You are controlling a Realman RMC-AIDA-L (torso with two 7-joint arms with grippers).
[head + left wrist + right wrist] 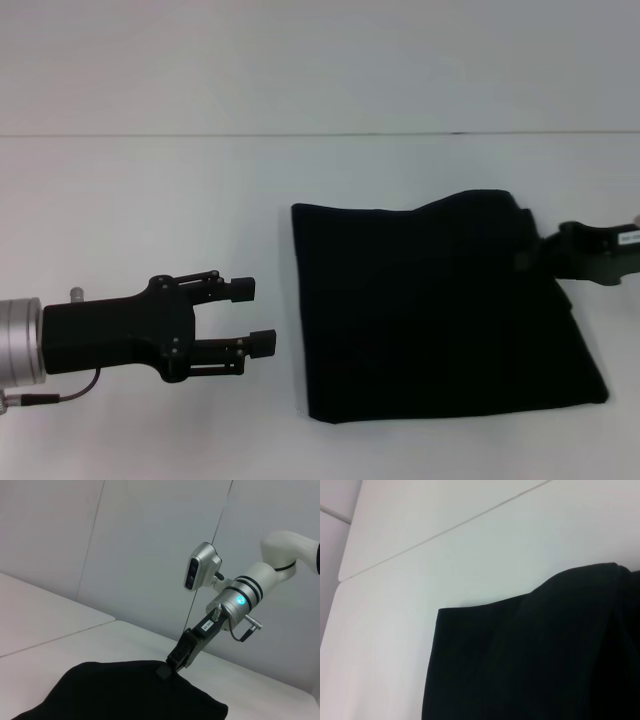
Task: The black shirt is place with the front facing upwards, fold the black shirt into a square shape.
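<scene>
The black shirt (430, 310) lies folded into a rough square on the white table (150, 200), right of centre; no lettering or label shows. My right gripper (535, 250) is partway along the shirt's right edge, shut on the cloth. That part is raised a little off the table. The left wrist view shows the right gripper (167, 669) pinching the raised cloth of the shirt (125, 695). My left gripper (254, 316) is open and empty, low over the table just left of the shirt's left edge. The right wrist view shows the shirt (545, 655), but no fingers.
The table's back edge (320, 134) runs across the far side, with another white tabletop behind it. Bare white tabletop surrounds the shirt on the left and in front.
</scene>
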